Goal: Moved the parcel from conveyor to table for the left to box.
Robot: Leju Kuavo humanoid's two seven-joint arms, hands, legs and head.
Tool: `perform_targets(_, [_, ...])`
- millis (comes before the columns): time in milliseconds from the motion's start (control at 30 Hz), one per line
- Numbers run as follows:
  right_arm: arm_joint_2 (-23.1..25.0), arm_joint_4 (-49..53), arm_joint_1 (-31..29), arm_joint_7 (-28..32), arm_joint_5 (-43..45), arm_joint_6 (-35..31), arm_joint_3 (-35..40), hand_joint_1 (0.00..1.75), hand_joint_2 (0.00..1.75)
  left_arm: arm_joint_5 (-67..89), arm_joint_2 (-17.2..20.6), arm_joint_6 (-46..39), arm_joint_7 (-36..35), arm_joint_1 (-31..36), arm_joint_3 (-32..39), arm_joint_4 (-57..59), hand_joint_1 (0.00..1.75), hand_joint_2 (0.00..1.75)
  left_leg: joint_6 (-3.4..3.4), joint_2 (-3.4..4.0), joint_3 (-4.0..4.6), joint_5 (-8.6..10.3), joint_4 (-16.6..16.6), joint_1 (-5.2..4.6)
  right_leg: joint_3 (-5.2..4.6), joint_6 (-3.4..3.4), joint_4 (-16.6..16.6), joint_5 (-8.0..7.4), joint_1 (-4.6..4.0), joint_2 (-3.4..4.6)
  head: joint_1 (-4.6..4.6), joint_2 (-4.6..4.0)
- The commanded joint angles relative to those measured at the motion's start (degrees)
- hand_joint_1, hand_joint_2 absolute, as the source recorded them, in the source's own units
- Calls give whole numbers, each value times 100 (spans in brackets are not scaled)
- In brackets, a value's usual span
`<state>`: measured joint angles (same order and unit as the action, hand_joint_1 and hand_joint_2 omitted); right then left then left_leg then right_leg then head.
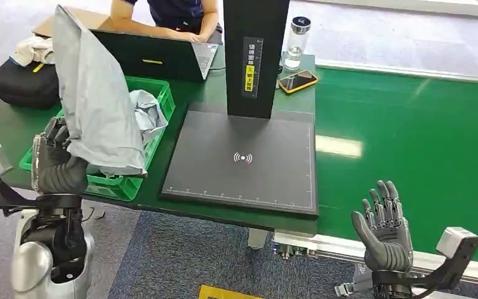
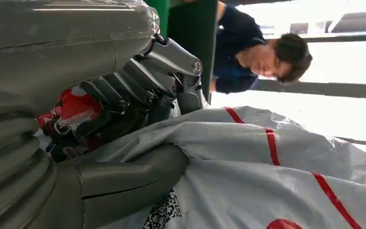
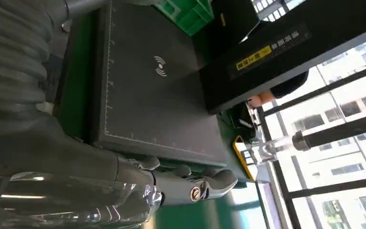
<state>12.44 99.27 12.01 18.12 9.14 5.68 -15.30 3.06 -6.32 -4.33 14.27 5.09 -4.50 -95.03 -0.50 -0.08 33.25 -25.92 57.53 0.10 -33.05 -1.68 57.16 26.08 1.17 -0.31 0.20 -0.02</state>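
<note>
Nearest to us, our right hand (image 1: 383, 227) hangs off the near edge of the green conveyor (image 1: 411, 143), palm sideways and holding nothing, fingers spread apart; the belt stretches wide and bare beyond it. Our left hand (image 1: 59, 162) sits at the table's (image 1: 12, 124) near-left corner, fingers wrapped around the lower end of the grey parcel (image 1: 96, 99), which stands upright above the green crate (image 1: 155, 93), its bottom edge hanging over the crate's near rim. In the left wrist view, the thumb (image 2: 133, 174) and darker fingers (image 2: 124, 102) press into the parcel's white, red-striped plastic (image 2: 276, 157). Inside the crate, just behind the held parcel, we see another crumpled grey bag (image 1: 149, 112). Between crate and conveyor lies the dark scanner pad (image 1: 243, 156), its surface open, with the black post (image 1: 255, 56) rising at its far edge. Farther back sit a laptop (image 1: 162, 56), a phone (image 1: 297, 81), a clear bottle (image 1: 295, 40), a black bag (image 1: 22, 81), and a person at the table's far side (image 1: 168, 15).
</note>
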Motion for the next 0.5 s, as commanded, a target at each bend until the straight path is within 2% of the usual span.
perform_targets(33, [-256, -204, -115, 6, 67, -53, 341, 0, 175, 86, 4, -107, 11, 279, 656, 764, 175, 175, 4, 6, -16, 0, -9, 2, 14, 8, -9, -2, -3, 6, -2, 0])
perform_targets(267, [-273, -317, -252, 7, 69, 2, 315, 0, 175, 136, 9, -87, 6, 504, 696, 879, 175, 175, 3, 2, -7, 0, -5, 3, 9, 6, -6, -1, -3, 2, 0, 0])
perform_targets(500, [-340, -391, -279, 70, 112, -56, 378, 0, 175, 757, 264, -272, -306, 1798, 699, 2188, 175, 175, 5, -25, -7, 10, -6, 5, 16, 10, -7, -3, -6, -23, 0, -2])
